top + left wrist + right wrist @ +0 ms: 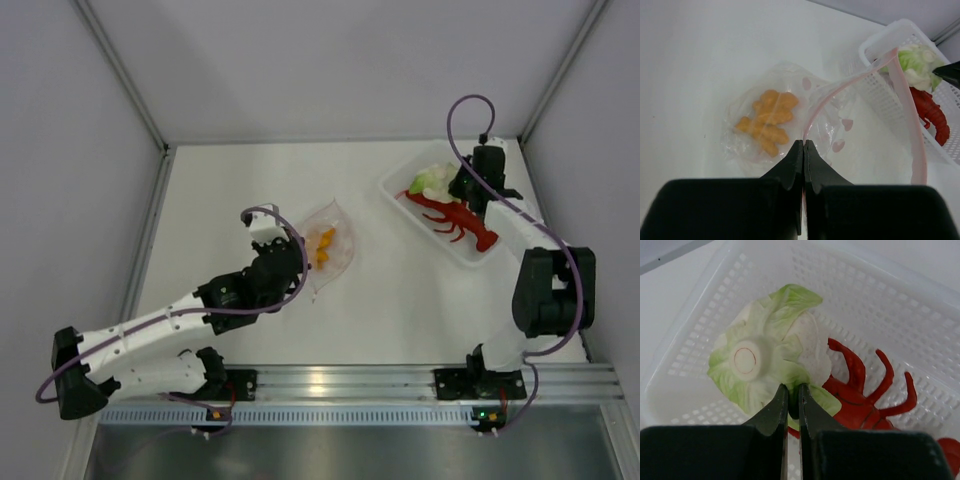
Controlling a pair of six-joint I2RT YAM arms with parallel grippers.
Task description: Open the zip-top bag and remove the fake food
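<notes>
The zip-top bag [335, 255] hangs open from my left gripper with the orange ridged piece [323, 245] inside. My left gripper [296, 262] is shut on the bag's pink zip strip [840, 87]; its jaws [804, 142] pinch the strip above the orange piece [767, 120]. My right gripper [462, 185] is over the white tray and is shut [792, 387] on a leaf of the white-and-green vegetable [760, 360]. The red lobster [860, 395] lies in the tray beside the vegetable; it also shows in the top view [462, 222].
The white perforated tray [418, 222] stands at the back right, close to the right wall; its rim also shows in the left wrist view [875, 45]. Grey walls enclose the table at the back and on both sides.
</notes>
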